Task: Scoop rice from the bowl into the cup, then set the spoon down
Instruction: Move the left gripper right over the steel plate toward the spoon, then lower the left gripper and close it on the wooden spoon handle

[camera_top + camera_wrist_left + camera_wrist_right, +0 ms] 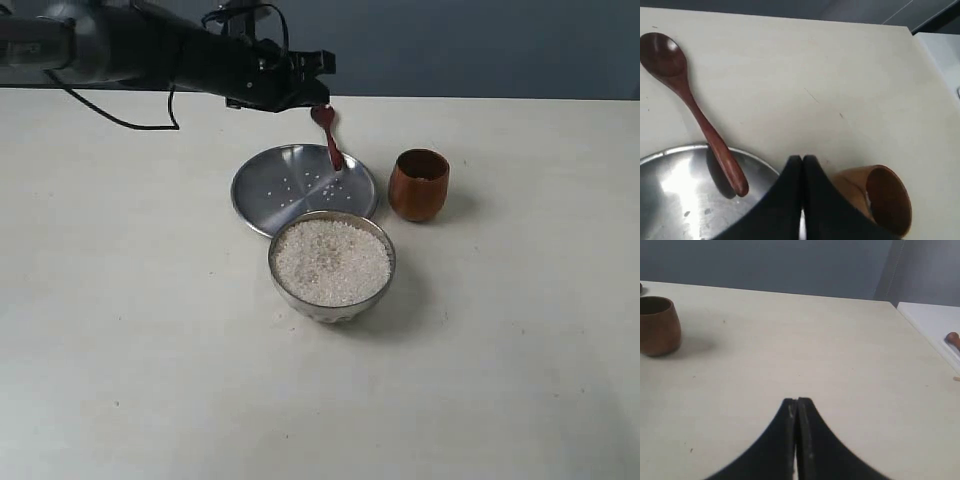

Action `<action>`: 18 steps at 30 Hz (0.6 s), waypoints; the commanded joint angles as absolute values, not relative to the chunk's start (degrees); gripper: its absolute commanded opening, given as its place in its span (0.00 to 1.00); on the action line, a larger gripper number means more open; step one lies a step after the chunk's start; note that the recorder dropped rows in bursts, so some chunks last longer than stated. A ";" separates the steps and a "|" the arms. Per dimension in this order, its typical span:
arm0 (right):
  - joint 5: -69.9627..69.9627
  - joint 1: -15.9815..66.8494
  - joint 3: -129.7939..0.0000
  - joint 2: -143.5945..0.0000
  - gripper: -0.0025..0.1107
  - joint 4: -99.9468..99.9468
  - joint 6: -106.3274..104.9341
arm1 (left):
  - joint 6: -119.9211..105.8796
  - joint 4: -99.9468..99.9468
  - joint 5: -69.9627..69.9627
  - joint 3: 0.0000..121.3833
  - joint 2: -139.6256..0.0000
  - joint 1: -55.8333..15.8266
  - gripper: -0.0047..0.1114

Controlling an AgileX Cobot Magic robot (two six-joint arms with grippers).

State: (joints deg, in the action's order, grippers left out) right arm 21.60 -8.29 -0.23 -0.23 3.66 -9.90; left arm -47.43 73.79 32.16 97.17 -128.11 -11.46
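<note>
Left gripper (pixel 322 98) is closed with nothing in it, hovering well above the table. Right gripper (pixel 797 401) is closed and empty too, over bare table (pixel 840 365).

Spoon lies at the plate's (pixel 265 200) 1 o'clock edge: handle tail over the rim, head on the table pointing to 12. Bowl (pixel 331 308), heaped with rice (pixel 331 262), sits at the plate's 5 o'clock; cup (pixel 419 185) at the bowl's 1–2 o'clock.

Handling, my read:
- spoon is light, stiff wood; the thin, smooth handle likely twists in the jaws
- grip mid-handle, where the rim seems to prop it clear of the table
- rice is loose and spills easily
- steel bowl may skid if nudged

No brands, labels or legible writing.
</note>
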 commanded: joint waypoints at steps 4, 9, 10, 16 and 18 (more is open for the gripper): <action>20.85 -8.65 0.00 0.00 0.02 3.26 -10.26 | -30.37 57.67 34.54 105.05 -133.65 -11.70 0.04; 20.85 -8.65 0.00 0.00 0.02 3.26 -10.26 | -24.47 51.27 37.53 109.22 -137.57 -11.70 0.04; 20.85 -8.65 0.00 0.00 0.02 3.26 -10.26 | -24.48 51.27 37.65 109.85 -138.23 -11.70 0.04; 20.85 -8.65 0.00 0.00 0.02 3.26 -10.26 | -24.36 52.19 37.35 114.09 -140.87 -12.09 0.08; 20.96 -8.65 0.00 0.00 0.02 3.26 -10.26 | -24.36 52.60 37.37 115.50 -142.01 -12.54 0.23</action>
State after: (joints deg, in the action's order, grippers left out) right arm 21.60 -8.29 -0.23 -0.23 3.66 -9.90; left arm -24.56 51.97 37.23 114.09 -141.27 -11.58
